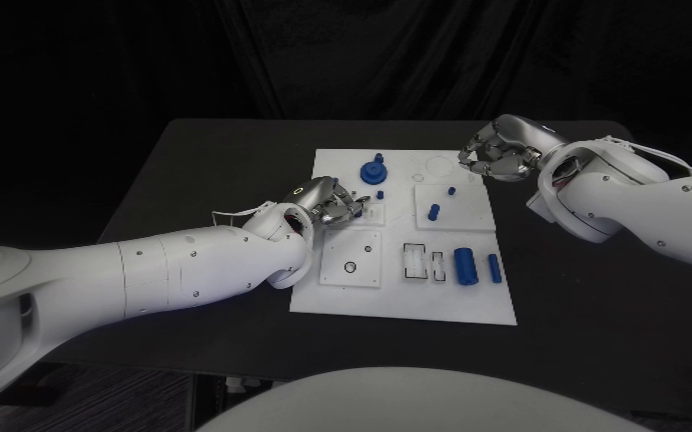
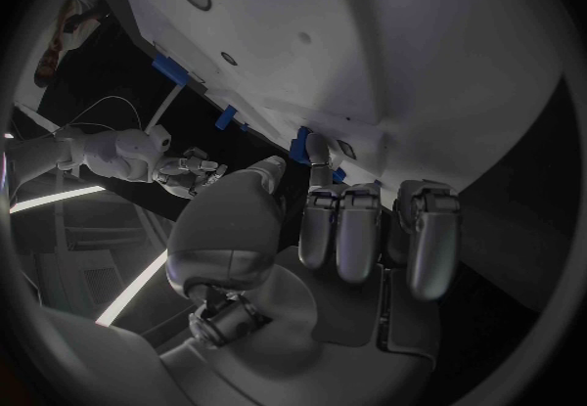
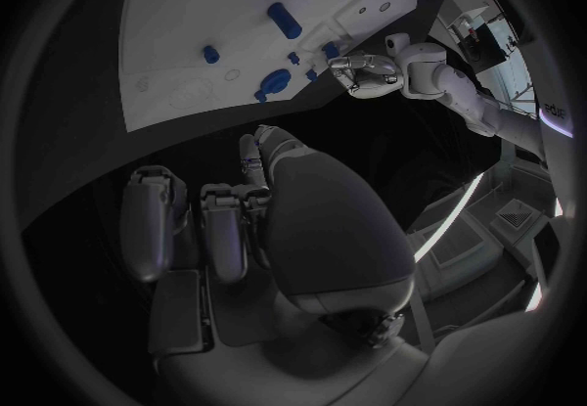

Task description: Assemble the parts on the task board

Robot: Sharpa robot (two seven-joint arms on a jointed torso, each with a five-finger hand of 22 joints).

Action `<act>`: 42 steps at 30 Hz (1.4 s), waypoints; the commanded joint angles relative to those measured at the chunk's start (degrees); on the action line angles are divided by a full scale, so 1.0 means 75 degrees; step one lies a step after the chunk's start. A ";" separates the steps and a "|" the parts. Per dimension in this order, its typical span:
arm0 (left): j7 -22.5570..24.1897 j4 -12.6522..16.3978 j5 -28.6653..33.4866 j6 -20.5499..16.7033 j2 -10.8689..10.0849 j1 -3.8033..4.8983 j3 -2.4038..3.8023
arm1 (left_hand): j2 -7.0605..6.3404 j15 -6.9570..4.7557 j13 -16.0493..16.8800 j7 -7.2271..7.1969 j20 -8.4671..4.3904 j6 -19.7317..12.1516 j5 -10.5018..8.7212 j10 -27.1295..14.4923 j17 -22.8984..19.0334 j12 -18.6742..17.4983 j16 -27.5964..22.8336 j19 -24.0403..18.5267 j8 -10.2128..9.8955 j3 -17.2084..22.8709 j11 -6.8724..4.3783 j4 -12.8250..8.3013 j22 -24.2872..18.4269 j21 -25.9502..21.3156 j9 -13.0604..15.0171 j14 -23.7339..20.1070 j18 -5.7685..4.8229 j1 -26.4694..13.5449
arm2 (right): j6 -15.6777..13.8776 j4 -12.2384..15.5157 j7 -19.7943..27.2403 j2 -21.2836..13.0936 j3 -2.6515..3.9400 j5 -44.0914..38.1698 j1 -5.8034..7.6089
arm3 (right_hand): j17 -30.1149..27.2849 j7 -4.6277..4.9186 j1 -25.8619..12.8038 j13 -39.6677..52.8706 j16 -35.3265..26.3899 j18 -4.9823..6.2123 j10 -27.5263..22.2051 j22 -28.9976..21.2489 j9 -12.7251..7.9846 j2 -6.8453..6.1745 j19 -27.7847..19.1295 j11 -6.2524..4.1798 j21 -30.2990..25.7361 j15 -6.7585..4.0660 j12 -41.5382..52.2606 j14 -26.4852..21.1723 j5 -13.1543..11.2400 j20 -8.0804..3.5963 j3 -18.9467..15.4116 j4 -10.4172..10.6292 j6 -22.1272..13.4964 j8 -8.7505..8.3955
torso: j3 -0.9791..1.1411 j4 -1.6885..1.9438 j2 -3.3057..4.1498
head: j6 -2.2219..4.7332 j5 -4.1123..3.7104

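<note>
- The left hand [image 1: 329, 200] sits over the left side of the task board [image 1: 361, 297], a little beyond its middle. In the head view its fingers look bunched together, and whether anything is pinched in them cannot be told from there.
- The left wrist view shows that hand's fingers [image 2: 355, 230] curled inward above the board's edge, with nothing visibly between them; small blue parts [image 2: 302, 144] lie just beyond the fingertips.
- The right hand [image 1: 498, 155] hangs at the far-right corner of the board, fingers drawn in. The right wrist view shows its fingers [image 3: 220, 230] folded toward the palm with no part in them.
- Between the two hands a round blue part with a knob [image 1: 374, 172] stands on the board, nearer the left hand.
- Near the right arm, a blue cylinder [image 1: 464, 264] and a thin blue pin [image 1: 495, 268] lie side by side.
- The right wrist view also catches the left hand across the board.
</note>
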 commanded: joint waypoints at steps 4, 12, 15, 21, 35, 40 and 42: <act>0.0148 -0.0056 -0.0009 0.0151 -0.0042 -0.0059 -0.0027 | 0.0328 0.0041 0.2008 -0.0022 0.0042 0.0098 0.0093 0.0810 0.1724 -0.0031 -0.0007 0.0789 -0.0002 -0.0421 0.0030 0.0005 0.2013 0.0023 0.0148 0.0749 -0.0047 -0.0485 | 0.0036 0.0008 -0.0165 -0.0017 0.0008 -0.0013 -0.0024 | 0.2013 -0.0018 0.0026 0.2008 0.0019 0.0091 0.0809 0.1493 0.0013 0.0048 -0.0066 -0.0001 -0.0033 -0.0020 0.0021 0.0796 0.0046 0.0006 0.0041 -0.0007 0.0064 0.0032 | -0.0002 -0.0001 0.0002 | 0.0001 -0.0004; 0.0618 -0.0093 0.0209 0.0085 -0.0062 -0.0060 -0.0027 | 0.0820 0.0042 0.2008 -0.0030 0.0040 0.0044 -0.0368 0.0810 0.1813 -0.0031 0.0020 0.0731 0.0135 -0.0899 0.0026 -0.0008 0.1987 0.0004 0.0529 0.0766 -0.0028 -0.0777 | 0.0039 0.0007 -0.0164 -0.0015 0.0008 -0.0013 -0.0025 | 0.2013 -0.0018 0.0026 0.2008 0.0019 0.0091 0.0809 0.1493 0.0013 0.0048 -0.0066 -0.0001 -0.0033 -0.0020 0.0021 0.0796 0.0046 0.0006 0.0041 -0.0007 0.0064 0.0032 | -0.0002 -0.0003 0.0000 | 0.0001 0.0014; 0.0759 -0.0107 0.0295 0.0044 -0.0068 -0.0060 -0.0027 | 0.1056 0.0024 0.2008 -0.0063 0.0021 0.0003 -0.0241 0.0810 0.1845 -0.0031 0.0030 0.0726 0.0346 -0.1095 0.0001 -0.0006 0.1984 0.0001 0.0961 0.0773 -0.0027 -0.0641 | 0.0039 0.0006 -0.0160 -0.0011 0.0008 -0.0013 -0.0027 | 0.2013 -0.0018 0.0026 0.2008 0.0019 0.0091 0.0809 0.1493 0.0013 0.0048 -0.0066 -0.0001 -0.0033 -0.0020 0.0021 0.0796 0.0046 0.0006 0.0041 -0.0007 0.0064 0.0032 | 0.0002 -0.0013 0.0004 | 0.0001 0.0020; 0.0920 -0.0128 0.0350 0.0039 -0.0078 -0.0060 -0.0027 | 0.1283 0.0002 0.2008 -0.0087 0.0002 -0.0093 0.0093 0.0810 0.1859 -0.0031 0.0034 0.0708 0.0520 -0.1304 -0.0021 -0.0009 0.1976 -0.0007 0.1417 0.0775 -0.0020 -0.0468 | 0.0044 0.0002 -0.0157 -0.0008 0.0008 -0.0013 -0.0030 | 0.2013 -0.0018 0.0026 0.2008 0.0019 0.0091 0.0809 0.1493 0.0013 0.0048 -0.0066 -0.0001 -0.0033 -0.0020 0.0021 0.0796 0.0046 0.0006 0.0041 -0.0007 0.0064 0.0032 | 0.0004 -0.0012 0.0013 | 0.0001 0.0024; 0.1263 -0.0159 0.0591 0.0023 -0.0062 -0.0061 -0.0027 | 0.1572 0.0010 0.2008 -0.0081 0.0008 -0.0241 0.0871 0.0810 0.1768 -0.0031 0.0006 0.0585 0.0542 -0.1438 -0.0013 -0.0020 0.1920 -0.0063 0.1600 0.0752 0.0020 -0.0060 | 0.0053 0.0001 -0.0143 0.0000 0.0008 -0.0013 -0.0042 | 0.2013 -0.0023 0.0026 0.2008 0.0019 0.0094 0.0809 0.1488 0.0016 0.0048 -0.0074 -0.0006 -0.0044 -0.0024 0.0021 0.0796 0.0049 0.0003 0.0044 -0.0012 0.0075 0.0040 | 0.0004 -0.0007 0.0009 | 0.0001 0.0020; 0.1346 -0.0152 0.0716 -0.0002 -0.0073 -0.0061 -0.0027 | 0.1601 0.0006 0.2008 -0.0094 0.0005 -0.0227 0.1171 0.0810 0.1799 -0.0031 0.0015 0.0595 0.0566 -0.1400 -0.0021 -0.0016 0.1925 -0.0061 0.1601 0.0759 0.0017 0.0180 | 0.0056 0.0000 -0.0138 0.0001 0.0008 -0.0013 -0.0045 | 0.2013 -0.0023 0.0026 0.2008 0.0019 0.0094 0.0809 0.1488 0.0016 0.0048 -0.0074 -0.0006 -0.0044 -0.0024 0.0021 0.0796 0.0049 0.0003 0.0044 -0.0012 0.0075 0.0040 | 0.0004 -0.0009 0.0009 | 0.0001 0.0037; 0.1345 -0.0149 0.0735 0.0019 -0.0075 -0.0061 -0.0027 | 0.1600 0.0000 0.2008 -0.0112 0.0000 -0.0165 0.1230 0.0810 0.1827 -0.0031 0.0024 0.0608 0.0608 -0.1389 -0.0032 -0.0017 0.1931 -0.0057 0.1607 0.0765 0.0013 0.0246 | 0.0057 0.0001 -0.0136 0.0003 0.0008 -0.0013 -0.0045 | 0.2013 -0.0023 0.0026 0.2008 0.0019 0.0094 0.0809 0.1488 0.0016 0.0048 -0.0074 -0.0006 -0.0044 -0.0024 0.0021 0.0796 0.0049 0.0003 0.0044 -0.0012 0.0075 0.0040 | 0.0005 -0.0009 0.0008 | 0.0001 0.0041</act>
